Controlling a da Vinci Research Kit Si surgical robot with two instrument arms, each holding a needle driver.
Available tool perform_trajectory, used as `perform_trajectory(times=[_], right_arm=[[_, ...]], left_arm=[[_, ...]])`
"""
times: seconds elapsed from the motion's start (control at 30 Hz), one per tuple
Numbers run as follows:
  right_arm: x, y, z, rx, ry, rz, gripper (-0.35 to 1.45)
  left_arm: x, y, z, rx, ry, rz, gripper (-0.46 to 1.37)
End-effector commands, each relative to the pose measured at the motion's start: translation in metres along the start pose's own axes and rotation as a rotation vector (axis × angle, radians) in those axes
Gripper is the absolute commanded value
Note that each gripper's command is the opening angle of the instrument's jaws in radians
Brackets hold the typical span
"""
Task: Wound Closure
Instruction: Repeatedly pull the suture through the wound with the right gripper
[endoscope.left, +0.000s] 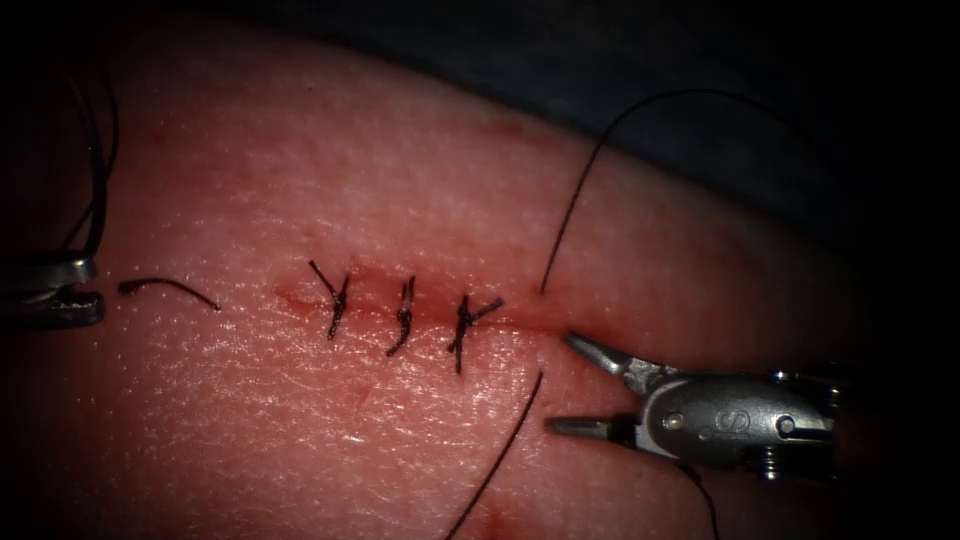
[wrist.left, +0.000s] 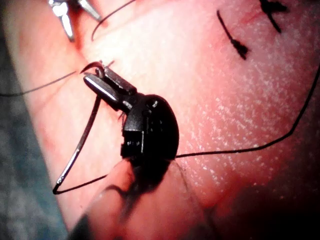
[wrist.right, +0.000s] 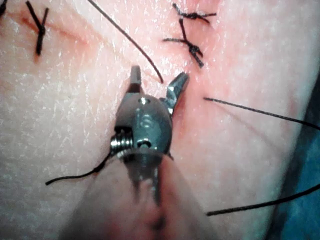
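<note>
- Tissue (endoscope.left: 300, 420): pork belly carrying a cut (endoscope.left: 520, 318) that runs left to right across the endoscope view; faint red fluid (endoscope.left: 292, 297) lies at the cut's left end
- Stitches: three tied stitches (endoscope.left: 404, 318) cross the left and middle stretch of the cut, each with short trimmed tails; judged done
- Thread (endoscope.left: 570, 215): a fourth pass enters the tissue just above the cut, right of the third stitch, and comes out just below it; one strand arcs up and away to the right, the other runs down to the lower edge; no knot sits here, so this stitch is judged still to be tied
- Remaining cut: the stretch to the right of the thread, beside the right tool, looks unclosed
- Right tool (endoscope.left: 585, 388): at the right end of the cut, fingers spread wide apart and empty, one tip just over the cut line, the other below it
- Left tool (wrist.left: 97, 80): at the far left, well apart from the stitches; fingers clamped on the needle (wrist.left: 80, 147) near its pointed end
- Needle: out of the tissue, its curve standing free above the left tool's fingers, thread trailing from its other end
- Cut end of thread (endoscope.left: 165, 288): a loose piece on the tissue between the left tool and the first stitch
</note>
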Motion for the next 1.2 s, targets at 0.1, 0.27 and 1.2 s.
perform_trajectory(times=[0.1, 0.27, 1.2], right_arm=[[-0.0006, -0.0005, 0.0007, 0.008, -0.013, -0.013, 1.05], [-0.0008, -0.0008, 0.0009, 0.015, -0.005, -0.017, 0.54], [0.0031, -0.0082, -0.0024, 0.142, 0.008, -0.013, -0.35]], left_arm=[[0.0000, 0.0000, 0.0000, -0.011, 0.000, 0.000, -0.35], [0.0000, 0.0000, 0.0000, -0.011, 0.000, 0.000, -0.35], [0.0000, -0.0001, -0.0001, -0.011, 0.001, 0.000, -0.35]])
